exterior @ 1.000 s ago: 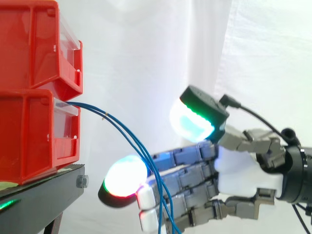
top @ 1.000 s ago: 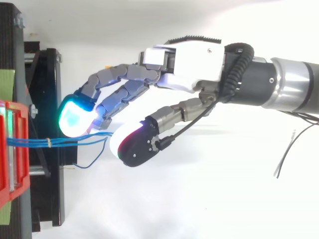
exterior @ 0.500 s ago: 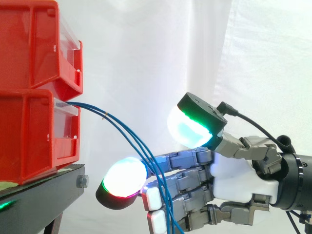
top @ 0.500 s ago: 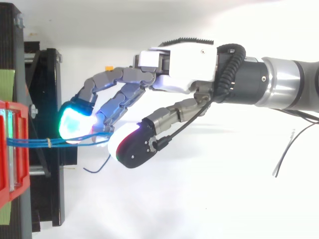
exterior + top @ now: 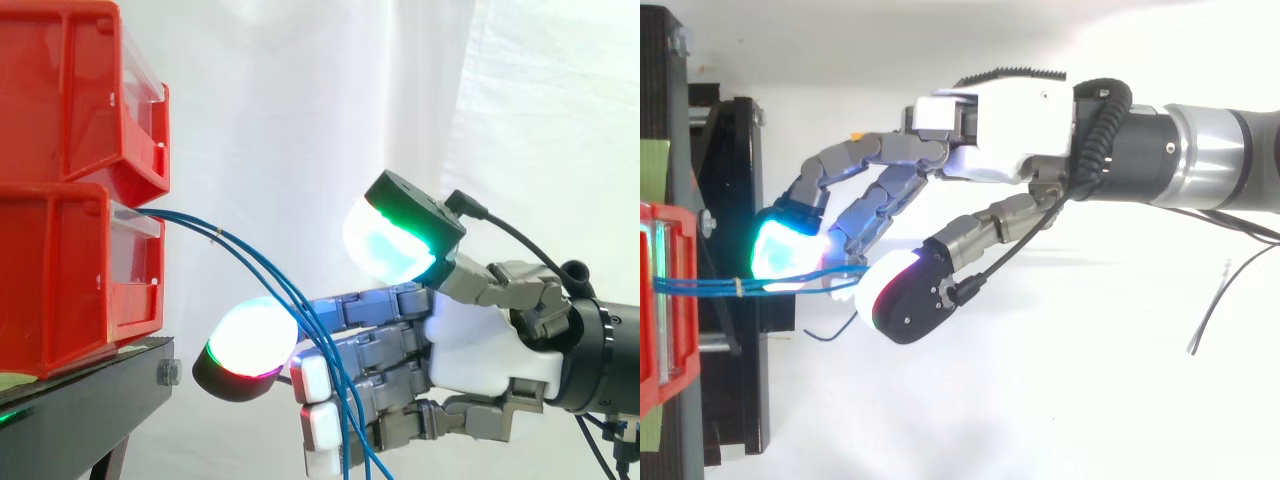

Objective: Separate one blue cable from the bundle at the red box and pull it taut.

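- the hand [image 5: 475, 345] reaches in from the right with its fingers loosely stretched toward the bins and nothing clamped; the thumb pad [image 5: 385, 250], glowing cyan and green, stands well above them.
- the blue cables [image 5: 200, 228] come out of the lower red bin [image 5: 60, 280], arc down to the right and hang across the camera side of the fingers, lying against them.
- in the top view the cables [image 5: 790, 283] are held together by a small tie [image 5: 739, 287] just off the bin front, then run between the cyan fingertip [image 5: 780, 250] and the thumb.
- one loose cable end [image 5: 812, 333] curls away beside the black stand [image 5: 735, 380].
- compared with a second ago, the hand has hardly moved; the pink-white fingertip [image 5: 248, 340] sits about where it was, beyond the cables.
- the cables now cross the fingers nearer the palm than they did.
- the slack loop seen from above a second ago has shrunk to a short tail.
- the upper red bin [image 5: 70, 90], the stand and the white curtain [image 5: 300, 120] are unchanged.
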You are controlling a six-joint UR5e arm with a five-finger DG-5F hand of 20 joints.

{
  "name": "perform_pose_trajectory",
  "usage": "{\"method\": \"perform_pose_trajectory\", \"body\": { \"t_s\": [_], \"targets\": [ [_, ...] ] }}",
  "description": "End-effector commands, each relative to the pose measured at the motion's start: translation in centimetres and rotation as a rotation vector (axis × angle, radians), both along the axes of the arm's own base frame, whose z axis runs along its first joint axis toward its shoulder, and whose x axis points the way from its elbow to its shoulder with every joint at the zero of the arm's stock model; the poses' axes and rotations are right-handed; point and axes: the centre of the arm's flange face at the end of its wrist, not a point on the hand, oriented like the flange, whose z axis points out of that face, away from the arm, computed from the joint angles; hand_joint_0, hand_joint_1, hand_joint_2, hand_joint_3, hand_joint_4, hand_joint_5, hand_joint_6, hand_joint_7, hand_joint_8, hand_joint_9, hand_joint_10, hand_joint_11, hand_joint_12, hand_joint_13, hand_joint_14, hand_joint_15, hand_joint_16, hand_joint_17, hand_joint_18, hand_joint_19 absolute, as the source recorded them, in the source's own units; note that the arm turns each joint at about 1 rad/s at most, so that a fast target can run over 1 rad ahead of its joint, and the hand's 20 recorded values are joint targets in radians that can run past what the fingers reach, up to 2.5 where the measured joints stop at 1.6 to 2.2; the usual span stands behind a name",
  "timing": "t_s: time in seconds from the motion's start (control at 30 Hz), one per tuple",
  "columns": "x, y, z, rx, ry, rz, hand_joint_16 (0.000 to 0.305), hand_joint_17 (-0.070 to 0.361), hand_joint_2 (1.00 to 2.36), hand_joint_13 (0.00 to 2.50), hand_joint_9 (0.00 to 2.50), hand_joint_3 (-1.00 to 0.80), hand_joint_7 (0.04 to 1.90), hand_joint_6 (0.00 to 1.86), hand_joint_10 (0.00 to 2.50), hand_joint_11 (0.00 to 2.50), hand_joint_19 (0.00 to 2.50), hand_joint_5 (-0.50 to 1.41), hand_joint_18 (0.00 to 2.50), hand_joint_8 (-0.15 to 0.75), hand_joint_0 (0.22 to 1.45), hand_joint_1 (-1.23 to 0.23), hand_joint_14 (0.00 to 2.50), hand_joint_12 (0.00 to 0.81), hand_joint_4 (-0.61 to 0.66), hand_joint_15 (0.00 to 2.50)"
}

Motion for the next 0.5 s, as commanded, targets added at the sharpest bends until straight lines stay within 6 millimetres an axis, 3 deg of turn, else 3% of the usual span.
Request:
{"method": "perform_pose_trajectory", "body": {
  "t_s": [0.0,0.47],
  "targets": [
    [0.24,0.07,0.53,-0.002,0.004,0.008,0.037,0.083,1.0,0.92,0.81,-0.48,0.87,0.5,0.01,0.79,0.46,-0.2,0.68,0.341,0.59,-0.7,0.02,0.372,0.28,0.59],
    [0.39,0.36,0.89,-0.006,0.014,0.035,0.037,0.082,1.01,0.93,0.81,-0.41,0.88,0.5,0.01,0.79,0.47,-0.19,0.68,0.34,0.62,-0.7,0.02,0.37,0.27,0.6]
  ]
}}
